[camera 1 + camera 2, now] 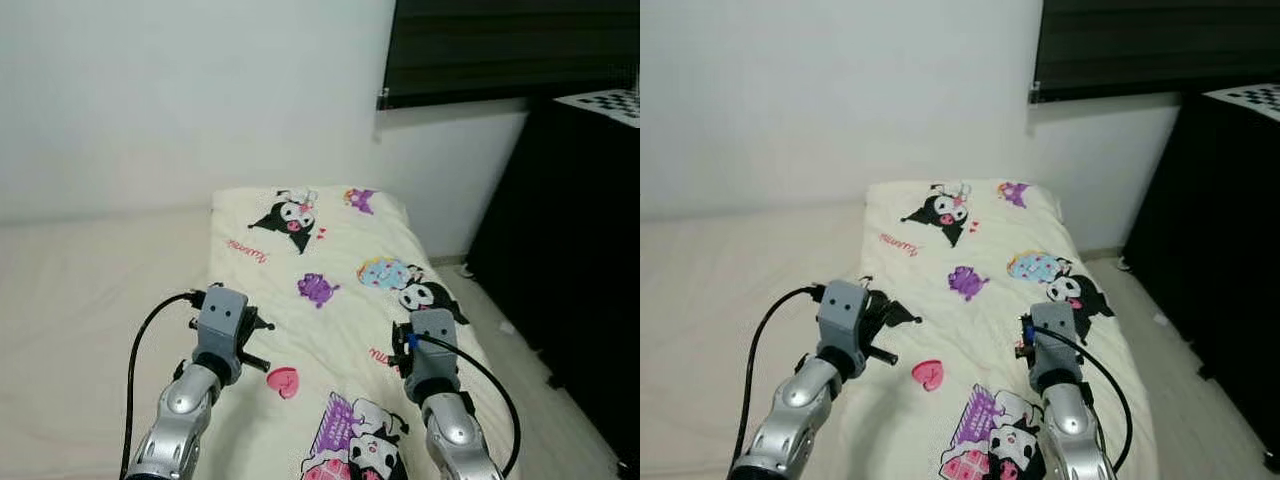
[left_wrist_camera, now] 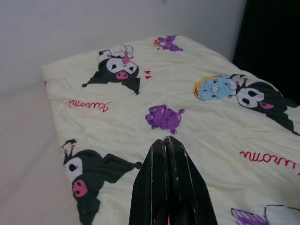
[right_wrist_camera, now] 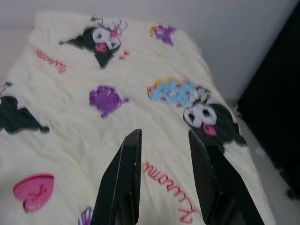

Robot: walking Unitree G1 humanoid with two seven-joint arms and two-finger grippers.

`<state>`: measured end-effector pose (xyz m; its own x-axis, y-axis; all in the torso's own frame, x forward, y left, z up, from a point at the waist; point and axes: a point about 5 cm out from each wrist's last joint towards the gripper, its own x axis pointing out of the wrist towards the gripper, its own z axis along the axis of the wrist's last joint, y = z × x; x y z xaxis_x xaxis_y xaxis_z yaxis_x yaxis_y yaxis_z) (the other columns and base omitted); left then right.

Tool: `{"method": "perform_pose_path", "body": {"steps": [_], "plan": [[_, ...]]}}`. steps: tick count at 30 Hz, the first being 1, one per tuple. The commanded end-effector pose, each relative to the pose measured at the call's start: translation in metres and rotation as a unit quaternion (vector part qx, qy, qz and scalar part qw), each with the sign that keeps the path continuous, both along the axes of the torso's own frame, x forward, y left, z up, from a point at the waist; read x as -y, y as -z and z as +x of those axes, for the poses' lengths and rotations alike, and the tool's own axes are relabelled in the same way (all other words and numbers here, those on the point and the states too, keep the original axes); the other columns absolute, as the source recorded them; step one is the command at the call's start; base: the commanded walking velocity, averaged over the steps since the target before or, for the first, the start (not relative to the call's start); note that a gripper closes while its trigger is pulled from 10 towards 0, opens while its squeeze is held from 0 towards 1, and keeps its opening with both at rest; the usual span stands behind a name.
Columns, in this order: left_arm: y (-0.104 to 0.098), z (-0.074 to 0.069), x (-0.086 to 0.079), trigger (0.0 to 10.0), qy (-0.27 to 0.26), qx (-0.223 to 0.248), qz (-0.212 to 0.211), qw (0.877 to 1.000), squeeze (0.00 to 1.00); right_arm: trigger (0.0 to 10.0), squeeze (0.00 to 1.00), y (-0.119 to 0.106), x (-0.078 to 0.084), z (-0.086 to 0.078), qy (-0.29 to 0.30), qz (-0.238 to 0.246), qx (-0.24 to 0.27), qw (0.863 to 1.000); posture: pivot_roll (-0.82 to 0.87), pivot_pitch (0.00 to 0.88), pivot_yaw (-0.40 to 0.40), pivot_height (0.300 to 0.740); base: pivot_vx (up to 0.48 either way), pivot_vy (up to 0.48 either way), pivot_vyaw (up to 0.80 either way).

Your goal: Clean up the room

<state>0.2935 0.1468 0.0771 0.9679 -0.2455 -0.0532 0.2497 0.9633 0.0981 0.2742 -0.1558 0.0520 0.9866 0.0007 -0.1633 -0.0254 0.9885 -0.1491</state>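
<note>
A pale yellow cartoon-print blanket (image 1: 330,250) lies spread flat over the right part of the bed, reaching to the far wall. Both silver arms are raised above its near half. My left gripper (image 2: 166,140) hovers over the blanket near its left edge, fingers pressed together with nothing between them. My right gripper (image 3: 161,133) hovers above the blanket's right side, its two black fingers (image 3: 125,173) held apart and empty. The wrist housings (image 1: 220,315) hide the fingers from the head views.
Bare cream mattress (image 1: 80,300) stretches to the left of the blanket. A white wall (image 1: 200,100) stands behind the bed. Dark furniture (image 1: 580,260) rises on the right, with a strip of floor (image 1: 520,350) between it and the bed. A dark window blind (image 1: 500,45) hangs above.
</note>
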Motion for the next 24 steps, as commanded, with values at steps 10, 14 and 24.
{"method": "perform_pose_path", "body": {"steps": [10,14,24], "plan": [[0.02,-0.003,0.002,10.0,-0.005,-0.041,0.021,0.999,0.0,10.0,0.0,0.009,0.003,-0.001,0.011,0.034,-0.024,0.999,-0.04,0.0,-0.025,0.74,0.0,0.0,0.0],[0.019,-0.002,0.006,10.0,-0.002,-0.042,0.013,0.999,0.0,10.0,0.0,0.009,0.001,-0.001,0.009,0.036,-0.022,0.999,-0.05,0.003,-0.022,0.74,0.0,0.0,0.0],[0.02,0.0,0.011,10.0,-0.008,-0.053,-0.014,0.998,0.0,10.0,0.0,0.011,-0.002,0.0,0.009,0.036,-0.024,0.999,-0.04,0.006,-0.02,0.74,0.0,0.0,0.0]]}}
